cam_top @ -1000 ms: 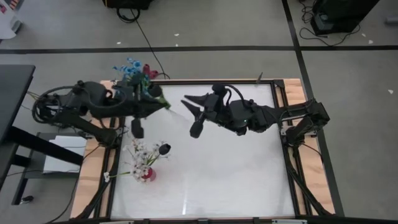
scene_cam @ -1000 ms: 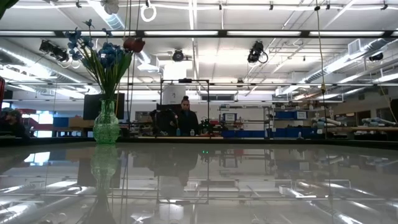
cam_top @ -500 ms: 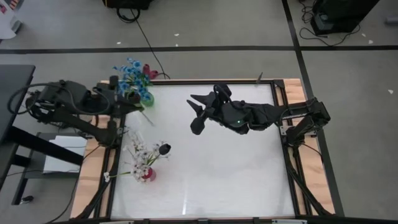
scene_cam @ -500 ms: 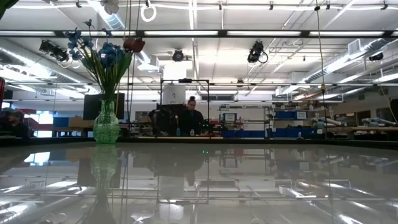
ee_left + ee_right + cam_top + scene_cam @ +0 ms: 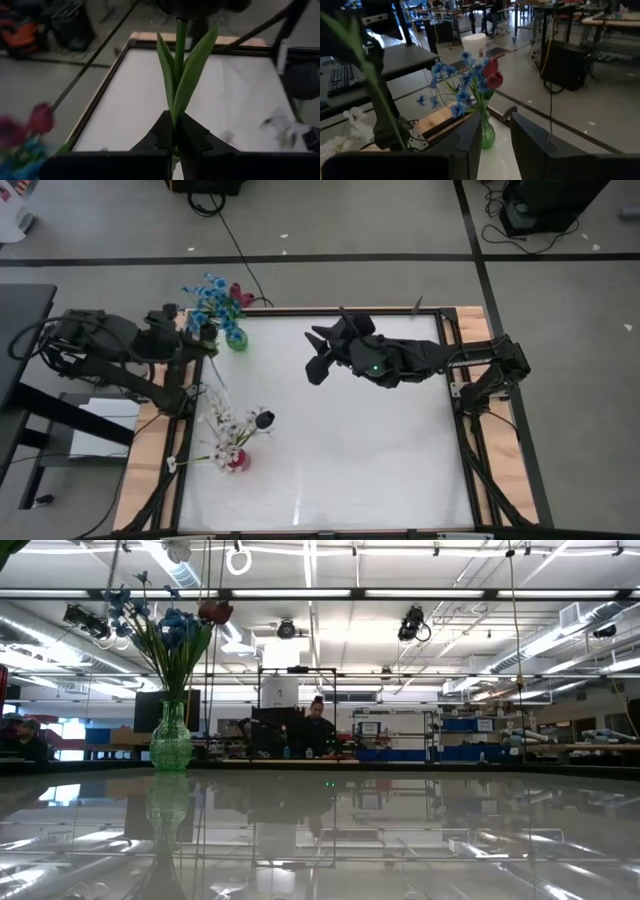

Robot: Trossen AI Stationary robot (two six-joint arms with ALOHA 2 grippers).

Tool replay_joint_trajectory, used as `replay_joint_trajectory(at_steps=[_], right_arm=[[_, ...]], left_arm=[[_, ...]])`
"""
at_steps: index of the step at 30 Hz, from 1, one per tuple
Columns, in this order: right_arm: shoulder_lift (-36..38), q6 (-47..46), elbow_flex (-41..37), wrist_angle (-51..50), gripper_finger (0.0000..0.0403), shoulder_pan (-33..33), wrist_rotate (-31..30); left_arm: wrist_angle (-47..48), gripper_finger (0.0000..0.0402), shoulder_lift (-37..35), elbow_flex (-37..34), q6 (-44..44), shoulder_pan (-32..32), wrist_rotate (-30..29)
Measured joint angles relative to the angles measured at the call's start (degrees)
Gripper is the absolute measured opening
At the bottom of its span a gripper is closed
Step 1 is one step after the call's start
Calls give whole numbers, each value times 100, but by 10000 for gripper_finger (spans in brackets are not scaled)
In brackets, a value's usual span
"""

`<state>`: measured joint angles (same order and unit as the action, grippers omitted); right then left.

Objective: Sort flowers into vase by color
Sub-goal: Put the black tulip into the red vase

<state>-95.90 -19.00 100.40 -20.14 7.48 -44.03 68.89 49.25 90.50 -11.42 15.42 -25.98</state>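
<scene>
My left gripper (image 5: 200, 348) is by the table's far-left corner, next to the green vase (image 5: 236, 339), and is shut on a flower. The flower has a green stem with long leaves (image 5: 181, 75) and a dark head (image 5: 200, 5). The green vase (image 5: 170, 736) holds blue flowers (image 5: 178, 628) and two red ones (image 5: 214, 611). A pink vase (image 5: 235, 461) near the left edge holds white flowers (image 5: 226, 426) and a dark head (image 5: 264, 420). My right gripper (image 5: 320, 356) hangs open above the table's far middle, pointing toward the green vase (image 5: 487, 133). My left gripper pinches the flower's stem (image 5: 175, 120) between its two fingers, just below the leaves. The stem and leaves stick out past the fingertips, with the dark head at the far end. The flower is lifted clear of the table.
The white tabletop (image 5: 350, 450) has a wooden frame (image 5: 150, 440) along its edges. The two vases stand along the left side. Black stands and cables lie beyond the left edge, and a person (image 5: 315, 730) sits in the room far behind the table.
My left gripper, shut on the flower, has drawn back from over the table toward the far-left corner, carrying the stem with it. My right gripper has shifted slightly toward the far edge and stayed open.
</scene>
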Motion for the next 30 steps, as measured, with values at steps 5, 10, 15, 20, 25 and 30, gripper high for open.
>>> replay_joint_trajectory(at_steps=[5,10,15,20,25,30], right_arm=[[0,-211,0,-94,110,-17,17],[0,-412,0,-289,110,-21,17],[0,-719,0,-565,110,-10,20],[0,-1099,0,-892,110,29,22],[0,-1430,0,-1373,110,78,64],[0,-1868,0,-2091,110,155,163]], left_arm=[[674,16,-284,2,-360,-2,-255],[774,16,-602,-16,-483,-2,-308],[723,15,-988,-701,-866,-2,-378],[95,15,-1411,-1783,-1027,-2,-80],[-554,15,-1992,-2664,-1151,0,510],[-989,15,-2809,-3401,-1263,-2,1536]])
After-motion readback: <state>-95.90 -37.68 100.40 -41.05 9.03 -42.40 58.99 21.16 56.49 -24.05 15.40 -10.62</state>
